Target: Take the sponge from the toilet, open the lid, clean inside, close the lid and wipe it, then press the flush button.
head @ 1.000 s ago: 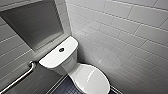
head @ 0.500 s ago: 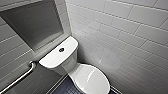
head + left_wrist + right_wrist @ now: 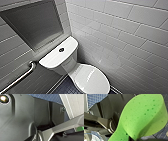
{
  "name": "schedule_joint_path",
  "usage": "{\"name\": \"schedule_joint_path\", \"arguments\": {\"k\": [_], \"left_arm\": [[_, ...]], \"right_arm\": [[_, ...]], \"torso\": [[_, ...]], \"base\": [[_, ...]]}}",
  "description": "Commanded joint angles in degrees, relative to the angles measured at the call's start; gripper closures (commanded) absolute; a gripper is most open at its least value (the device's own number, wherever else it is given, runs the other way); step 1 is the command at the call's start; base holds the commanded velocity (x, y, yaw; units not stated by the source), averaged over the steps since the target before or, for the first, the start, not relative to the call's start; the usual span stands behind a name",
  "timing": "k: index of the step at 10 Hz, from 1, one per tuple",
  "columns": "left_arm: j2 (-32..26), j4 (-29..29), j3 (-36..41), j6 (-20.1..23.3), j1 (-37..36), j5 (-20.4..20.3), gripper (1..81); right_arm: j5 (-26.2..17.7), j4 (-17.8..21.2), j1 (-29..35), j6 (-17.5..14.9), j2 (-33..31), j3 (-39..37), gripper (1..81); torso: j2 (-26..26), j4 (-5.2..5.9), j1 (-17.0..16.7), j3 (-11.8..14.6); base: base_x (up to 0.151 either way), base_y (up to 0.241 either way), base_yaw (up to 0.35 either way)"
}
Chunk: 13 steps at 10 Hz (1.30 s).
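Observation:
The white toilet (image 3: 71, 66) stands in the corner in the head view, its lid (image 3: 91, 80) down over the bowl. The dark round flush button (image 3: 61, 49) sits in the middle of the flat tank top. Close up in the right wrist view, the bright green sponge (image 3: 142, 116) is bent and pinched at one end, with my right gripper (image 3: 134, 139) shut on it. It is held over the dark blue tiled floor. A sliver of the same green sponge (image 3: 80, 128) appears in the left wrist view, beyond my own dark body parts.
A metal grab bar (image 3: 22, 76) runs along the tiled wall left of the tank. Above it is a recessed niche (image 3: 32, 22). A white tiled wall (image 3: 125, 37) stands close on the toilet's right. Dark blue floor tiles (image 3: 63, 88) lie beside the bowl.

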Motion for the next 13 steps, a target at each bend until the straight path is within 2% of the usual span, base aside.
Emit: {"name": "schedule_joint_path", "arguments": {"k": [1, 5, 11, 12, 13], "left_arm": [[-0.89, -0.63, 1.54, 0.01, -0.10, 4.37, 1.0], [-1.06, -0.63, 2.24, 0.01, -0.10, 4.37, 1.0], [-1.77, -0.54, 2.06, 0.01, -4.14, 4.19, 1.0], [-1.68, -0.54, 2.06, 0.10, -4.93, 4.19, 1.0], [-1.68, -0.54, 2.15, 0.02, -5.37, 4.28, 1.0]], "right_arm": [[-3.07, -1.42, -1.26, -0.10, -1.66, 0.16, 81.1], [-3.15, -1.94, -1.52, -0.10, -1.57, 0.16, 81.1], [-3.68, -2.91, -4.86, 0.17, -1.32, -0.53, 81.1], [-3.68, -2.91, -5.04, 0.25, -0.70, -1.41, 81.1], [-3.86, -2.83, -5.12, 0.33, 1.29, -4.00, 81.1]], "torso": [[0.00, 0.00, 0.00, 0.00], [0.00, 0.00, -0.15, 0.00], [-0.02, 0.00, -0.19, 0.00], [-5.75, 0.00, 3.50, 0.00], [-5.99, 0.00, 3.61, 0.00]], "base": [[-0.070, 0.000, 0.000], [-0.095, 0.000, 0.000], [0.000, 0.000, 0.000], [0.000, 0.000, 0.000], [0.000, 0.000, 0.000]]}}
